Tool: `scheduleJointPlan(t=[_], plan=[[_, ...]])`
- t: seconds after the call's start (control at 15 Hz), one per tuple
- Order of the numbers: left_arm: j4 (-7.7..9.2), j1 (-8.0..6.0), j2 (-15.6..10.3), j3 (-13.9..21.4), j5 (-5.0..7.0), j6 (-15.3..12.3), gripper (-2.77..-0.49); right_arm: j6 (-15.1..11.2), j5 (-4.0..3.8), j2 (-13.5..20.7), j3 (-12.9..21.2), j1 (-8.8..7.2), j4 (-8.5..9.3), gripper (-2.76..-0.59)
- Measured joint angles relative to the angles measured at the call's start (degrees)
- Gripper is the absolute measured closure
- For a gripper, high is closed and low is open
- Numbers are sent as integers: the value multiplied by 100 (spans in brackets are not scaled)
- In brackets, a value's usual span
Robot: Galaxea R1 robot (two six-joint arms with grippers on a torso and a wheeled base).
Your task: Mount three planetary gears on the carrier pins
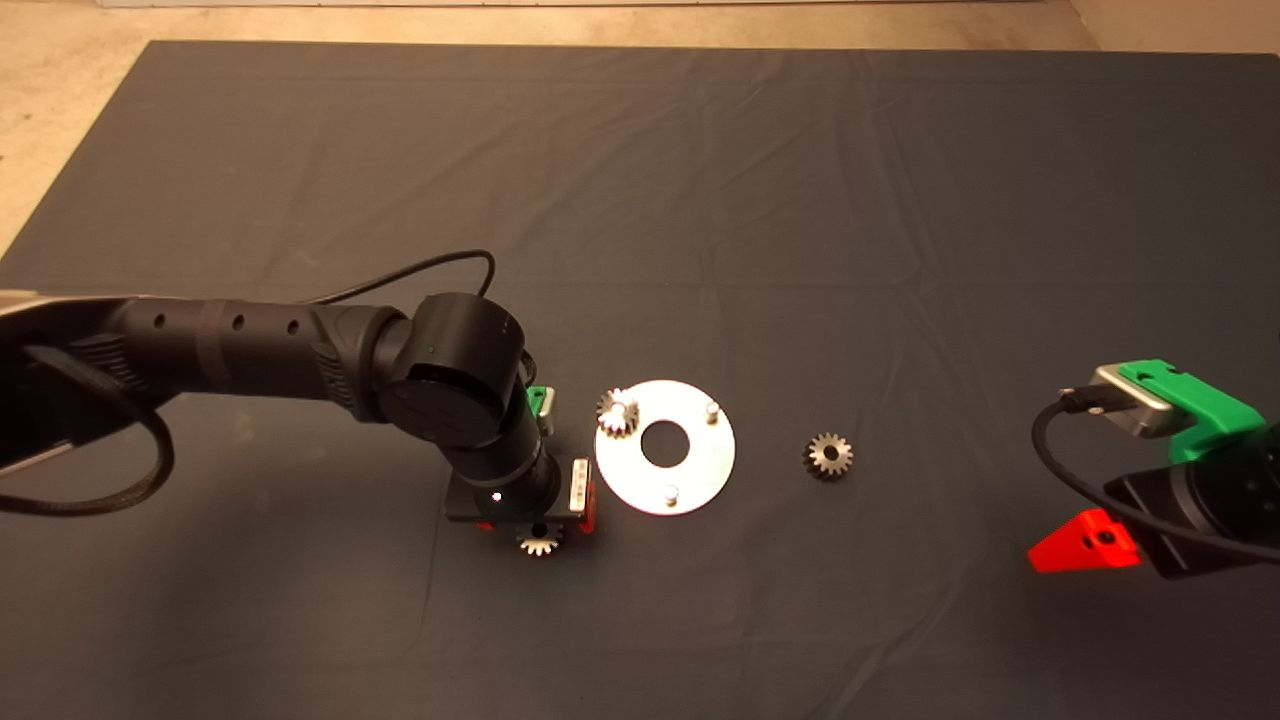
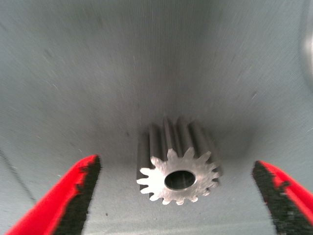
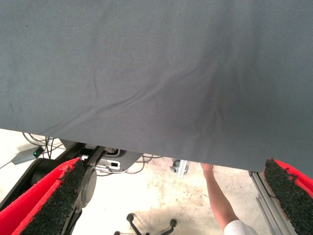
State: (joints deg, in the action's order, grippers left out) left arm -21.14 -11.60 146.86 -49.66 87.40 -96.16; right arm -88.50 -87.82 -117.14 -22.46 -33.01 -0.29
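Observation:
Three planetary gears show in the head view. One gear (image 1: 618,411) sits on a carrier pin at the far left of the shiny round disc (image 1: 700,460). Two carrier pins stand bare: one at the far right (image 1: 711,409), one at the near edge (image 1: 672,492). A second gear (image 1: 828,455) lies on the mat right of the disc. The third gear (image 1: 539,543) (image 2: 178,169) lies on the mat near the disc's left side. My left gripper (image 1: 538,530) (image 2: 176,165) is open and straddles it, fingers (image 2: 73,196) clear of its teeth. My right gripper (image 1: 1090,545) (image 3: 171,166) waits open at the lower right.
The dark mat (image 1: 800,200) covers the table, wrinkled in places. The disc's rim (image 2: 308,49) shows beside the left gripper. In the right wrist view the mat's edge, the floor, a chair base and a person's arm (image 3: 217,200) show beyond the table.

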Motion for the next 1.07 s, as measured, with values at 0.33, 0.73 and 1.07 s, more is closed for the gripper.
scheduleJointPlan(t=[0.33, 0.73, 1.07], plan=[[0, 34, 2, -1, -1, 0, -195, 0, 0, 0, 0, 0, 2, -275], [-11, 96, 30, 2, -1, 0, -180, 0, -2, 0, 0, 0, 5, -275], [-13, 95, 63, 2, 0, 1, -166, 0, 0, 2, 0, 0, 7, -275]])
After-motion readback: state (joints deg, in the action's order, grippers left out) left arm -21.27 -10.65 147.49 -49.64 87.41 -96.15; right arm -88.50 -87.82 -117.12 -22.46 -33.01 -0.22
